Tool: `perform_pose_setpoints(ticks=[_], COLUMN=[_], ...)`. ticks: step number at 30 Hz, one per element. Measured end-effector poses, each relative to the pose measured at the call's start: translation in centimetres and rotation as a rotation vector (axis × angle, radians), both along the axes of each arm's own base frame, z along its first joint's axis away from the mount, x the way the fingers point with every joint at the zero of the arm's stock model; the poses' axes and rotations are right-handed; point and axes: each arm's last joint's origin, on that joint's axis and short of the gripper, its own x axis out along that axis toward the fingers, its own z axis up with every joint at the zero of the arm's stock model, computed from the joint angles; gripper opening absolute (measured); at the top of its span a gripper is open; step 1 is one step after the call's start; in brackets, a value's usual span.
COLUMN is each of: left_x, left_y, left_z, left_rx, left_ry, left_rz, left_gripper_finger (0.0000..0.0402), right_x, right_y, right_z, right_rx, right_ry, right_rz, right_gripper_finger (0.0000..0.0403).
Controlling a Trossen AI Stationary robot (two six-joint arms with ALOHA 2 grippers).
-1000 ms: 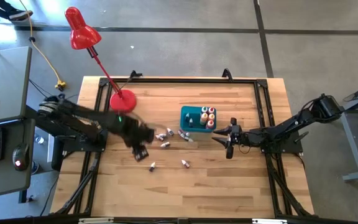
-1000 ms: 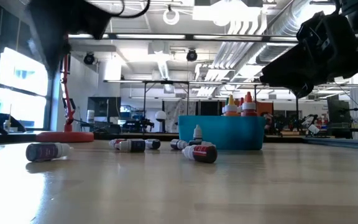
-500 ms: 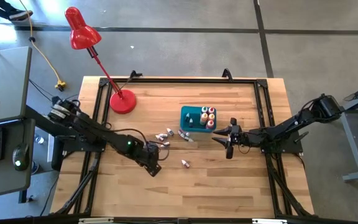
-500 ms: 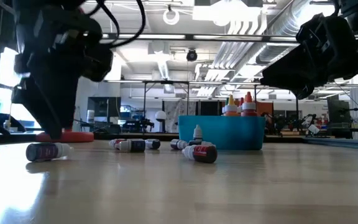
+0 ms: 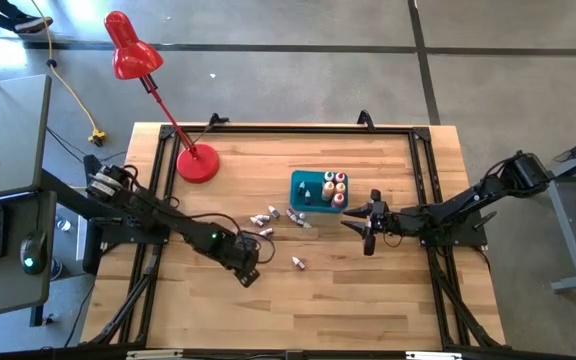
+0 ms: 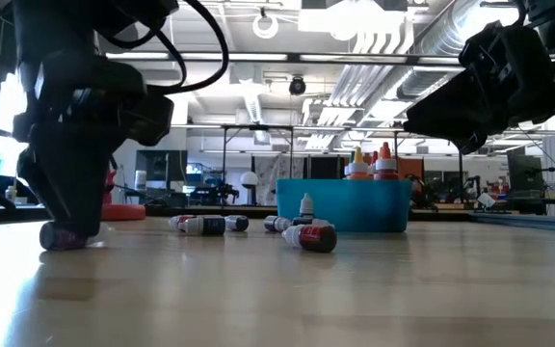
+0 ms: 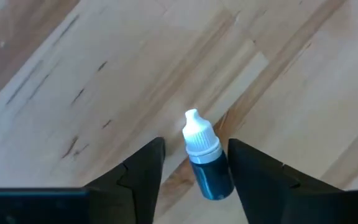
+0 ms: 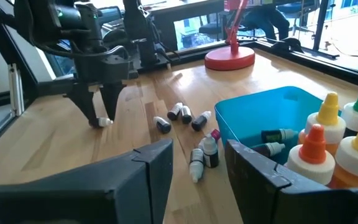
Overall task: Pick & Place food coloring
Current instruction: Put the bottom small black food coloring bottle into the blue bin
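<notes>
My left gripper [image 7: 194, 174] is open and low over the table, nearer its near edge than the bottle cluster. One finger stands on each side of a small dark-blue food coloring bottle [image 7: 205, 163] with a white cap, lying on its side on the wood. More small bottles [image 5: 268, 218] lie scattered left of the blue bin [image 5: 303, 180], and one [image 5: 297, 263] lies alone. Several orange, yellow and red bottles [image 5: 334, 187] stand upright in the bin. My right gripper [image 5: 368, 234] is open and hovers above the table just right of the bin. My left gripper [image 5: 249, 271] comes from above, pointing down, with its fingers [image 7: 253, 177] across the lying bottle's body [image 7: 213, 177]. The bottle rests on the table. Whether a finger touches it I cannot tell.
A red desk lamp stands with its round base [image 5: 197, 163] on the far left of the table. Black frame rails [image 5: 268, 128] run along the table's sides. The near half of the wooden top [image 5: 368, 310] holds bare wood.
My left gripper has swung from beside the bottle cluster toward the table's near edge. It has then come down over the lone dark-blue bottle until its fingers stand either side of it. The bottle has stayed where it lay.
</notes>
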Motion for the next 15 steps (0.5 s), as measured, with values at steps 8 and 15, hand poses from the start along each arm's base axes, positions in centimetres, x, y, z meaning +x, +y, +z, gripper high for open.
perform_pose_setpoints(ticks=[8,15], left_x=[-0.1,2.1], left_y=[0.2,0.6], left_z=[-0.1,1.9], left_rx=[0.051,0.227], left_ry=[-0.011,-0.144], left_rz=[0.017,-0.009], left_gripper_finger=[0.0077,0.0052], right_x=[0.0,0.0], right_y=[0.0,0.0], right_z=[0.0,0.0], right_rx=[0.001,0.001], right_ry=[0.000,-0.001], right_rz=[0.000,-0.001], right_gripper_finger=[0.0139,0.0139])
